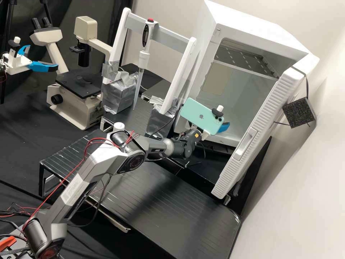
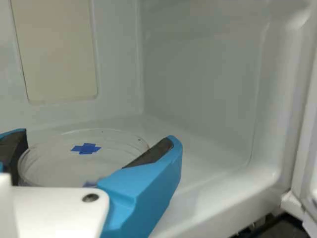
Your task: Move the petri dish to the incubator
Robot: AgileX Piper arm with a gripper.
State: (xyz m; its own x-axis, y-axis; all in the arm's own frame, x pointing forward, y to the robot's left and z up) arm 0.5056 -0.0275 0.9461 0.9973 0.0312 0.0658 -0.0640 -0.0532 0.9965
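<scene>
Petri dish (image 2: 57, 161), blue mark (image 2: 86, 148) on top, and you've got it held between your jaws, spread to its width, inside the open incubator (image 1: 251, 25), low over the pale floor (image 2: 190, 153), beige panel (image 2: 57, 49) beyond.

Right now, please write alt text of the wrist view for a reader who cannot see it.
A clear petri dish with blue marks is held in the tool, between two blue fingers, before the pale inside of the open incubator.
</scene>
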